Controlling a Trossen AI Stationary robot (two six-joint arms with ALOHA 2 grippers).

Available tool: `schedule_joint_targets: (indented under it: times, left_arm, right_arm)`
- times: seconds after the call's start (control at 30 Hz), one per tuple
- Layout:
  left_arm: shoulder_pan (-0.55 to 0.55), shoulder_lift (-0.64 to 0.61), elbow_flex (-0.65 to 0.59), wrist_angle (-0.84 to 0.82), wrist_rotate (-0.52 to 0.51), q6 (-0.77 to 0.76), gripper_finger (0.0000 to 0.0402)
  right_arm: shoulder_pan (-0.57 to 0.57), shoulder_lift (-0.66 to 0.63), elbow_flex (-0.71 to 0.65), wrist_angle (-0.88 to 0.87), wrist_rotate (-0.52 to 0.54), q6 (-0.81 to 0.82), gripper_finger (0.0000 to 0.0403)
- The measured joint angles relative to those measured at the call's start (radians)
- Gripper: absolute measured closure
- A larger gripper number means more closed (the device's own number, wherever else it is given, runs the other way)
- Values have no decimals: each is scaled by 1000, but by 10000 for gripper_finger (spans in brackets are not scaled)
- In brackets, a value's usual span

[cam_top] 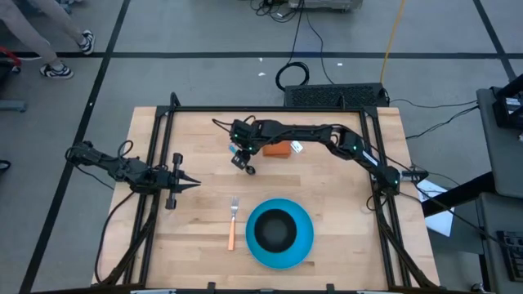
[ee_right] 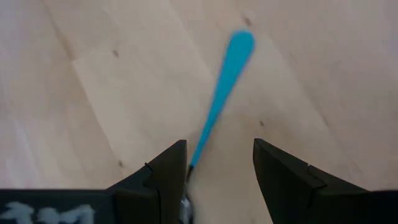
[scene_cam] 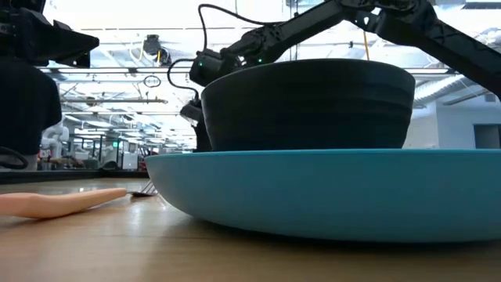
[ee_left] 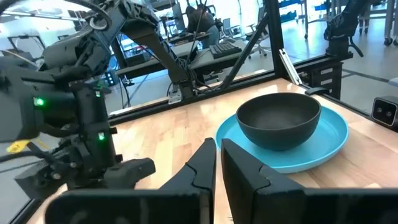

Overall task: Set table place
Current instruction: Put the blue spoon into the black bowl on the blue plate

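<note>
The blue-handled spoon (ee_right: 227, 81) lies flat on the light-wood table (cam_top: 196, 131) at the far centre. My right gripper (ee_right: 217, 149) hangs open over it, slanting down, one finger on either side of the spoon's thin neck. In the high view it (cam_top: 243, 162) sits just left of the orange cloth. The black bowl (cam_top: 274, 229) stands in the round blue plate (cam_top: 304, 245) near the front edge. The orange-handled fork (cam_top: 233, 227) lies left of the plate, tines toward the far edge. My left gripper (cam_top: 186, 181) waits shut at the table's left side, pointing level toward the right.
A folded orange cloth (cam_top: 278, 149) with a white tag (cam_top: 296, 147) lies just right of the right gripper. The black frame (cam_top: 270, 108) runs along the table's far edge. Bare wood lies between the spoon and the plate.
</note>
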Motion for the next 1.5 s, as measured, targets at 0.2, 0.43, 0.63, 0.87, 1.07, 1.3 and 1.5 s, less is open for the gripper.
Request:
schedule_joint_targets:
  times: [0.2, 0.43, 0.63, 0.87, 1.07, 1.3, 1.5]
  left_arm:
    - [0, 0, 0, 1, 0, -8, 371]
    - [0, 0, 0, 2, 0, -9, 371]
    - [0, 0, 0, 0, 0, -11, 371]
    - [0, 0, 0, 1, 0, -12, 371]
    - [0, 0, 0, 2, 0, -17, 371]
    - [0, 0, 0, 1, 0, -19, 371]
    - [0, 0, 0, 1, 0, -19, 371]
  right_arm:
    - [10, 32, 0, -12, -4, -7, 229]
    - [12, 41, -2, -30, -5, -10, 229]
    - [28, 41, -2, -30, -5, -37, 229]
    - [42, 40, -21, -14, -4, -73, 230]
    - [41, 31, -79, 22, -1, -121, 266]
    - [40, 31, -88, 48, -1, -166, 362]
    - [39, 31, -89, 58, -30, -207, 393]
